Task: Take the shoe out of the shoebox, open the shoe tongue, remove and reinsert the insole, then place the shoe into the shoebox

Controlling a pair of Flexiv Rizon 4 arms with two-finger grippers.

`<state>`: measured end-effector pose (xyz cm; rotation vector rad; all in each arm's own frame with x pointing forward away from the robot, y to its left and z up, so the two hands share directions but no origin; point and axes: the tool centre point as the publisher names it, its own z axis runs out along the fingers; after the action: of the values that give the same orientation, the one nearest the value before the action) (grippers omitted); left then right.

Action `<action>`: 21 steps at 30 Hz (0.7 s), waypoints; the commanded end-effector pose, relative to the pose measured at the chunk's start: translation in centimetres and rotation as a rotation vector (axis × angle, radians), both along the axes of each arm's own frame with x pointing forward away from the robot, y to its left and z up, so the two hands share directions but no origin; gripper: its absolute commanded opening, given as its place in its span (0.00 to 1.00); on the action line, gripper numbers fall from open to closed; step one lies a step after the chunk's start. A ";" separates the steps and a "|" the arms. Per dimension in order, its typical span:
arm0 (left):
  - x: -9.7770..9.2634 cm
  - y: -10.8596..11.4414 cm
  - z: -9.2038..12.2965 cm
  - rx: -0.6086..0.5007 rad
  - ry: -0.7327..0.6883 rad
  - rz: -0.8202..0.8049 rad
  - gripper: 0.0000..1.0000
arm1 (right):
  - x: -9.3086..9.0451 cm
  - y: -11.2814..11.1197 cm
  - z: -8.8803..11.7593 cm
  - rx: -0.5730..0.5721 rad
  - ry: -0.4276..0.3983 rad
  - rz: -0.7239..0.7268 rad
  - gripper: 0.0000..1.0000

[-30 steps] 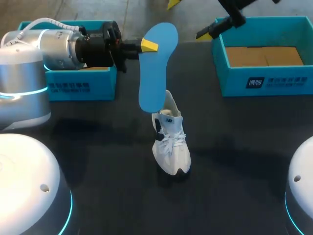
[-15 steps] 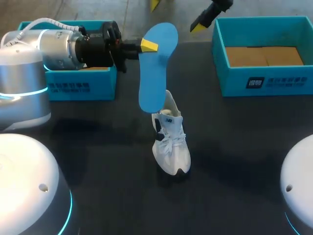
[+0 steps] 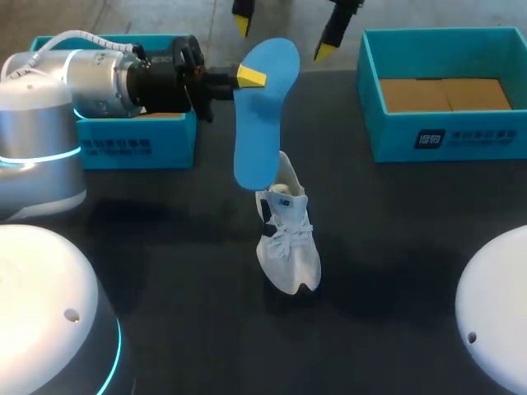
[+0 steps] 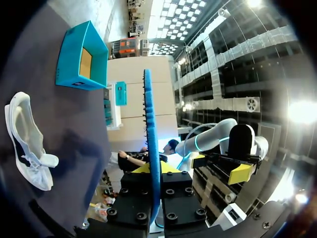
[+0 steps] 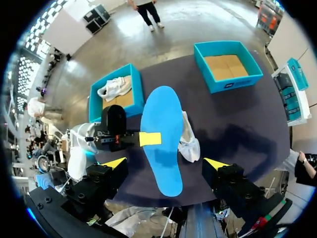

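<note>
Head view: the left gripper point(image 3: 249, 76) is clamped on one long edge of the blue insole point(image 3: 262, 123), holding it level over the white shoe point(image 3: 288, 243). The shoe stands on the table, out of the empty shoebox point(image 3: 445, 136) at the right. The right gripper point(image 3: 282, 36) hangs beyond the insole's far end, fingers spread wide and holding nothing.

Left wrist view: the insole point(image 4: 148, 114) shows edge-on, thin and pinched between the left gripper's point(image 4: 152, 169) fingers. The shoe point(image 4: 25, 136) lies well off to one side.

Right wrist view: the insole point(image 5: 161, 119) faces flat-on ahead of the right gripper point(image 5: 165, 163), whose fingers stand clear either side of it.

The insole looks light, thin and bendy, so it likely flops from an end. I would pinch its edges mid-length. The shoe is soft and may tip, so steady it at the heel collar.
</note>
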<state>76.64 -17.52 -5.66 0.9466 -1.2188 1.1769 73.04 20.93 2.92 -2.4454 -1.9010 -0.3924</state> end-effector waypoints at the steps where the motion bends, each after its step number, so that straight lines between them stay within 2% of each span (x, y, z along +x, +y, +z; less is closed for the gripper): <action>1: 0.0 0.0 0.0 0.003 0.000 0.001 0.00 | 0.4 1.1 -0.3 -0.246 0.074 -0.038 1.00; 10: 0.0 0.0 0.0 0.003 0.000 0.001 0.00 | 0.3 2.0 -0.5 -0.309 0.101 -0.066 1.00; 21: 0.0 0.0 0.0 0.003 0.000 0.001 0.00 | 0.0 2.6 -1.1 -0.298 0.109 -0.060 1.00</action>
<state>76.65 -17.53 -5.67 0.9465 -1.2184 1.1771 73.38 23.01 1.84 -2.6003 -1.9828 -0.0167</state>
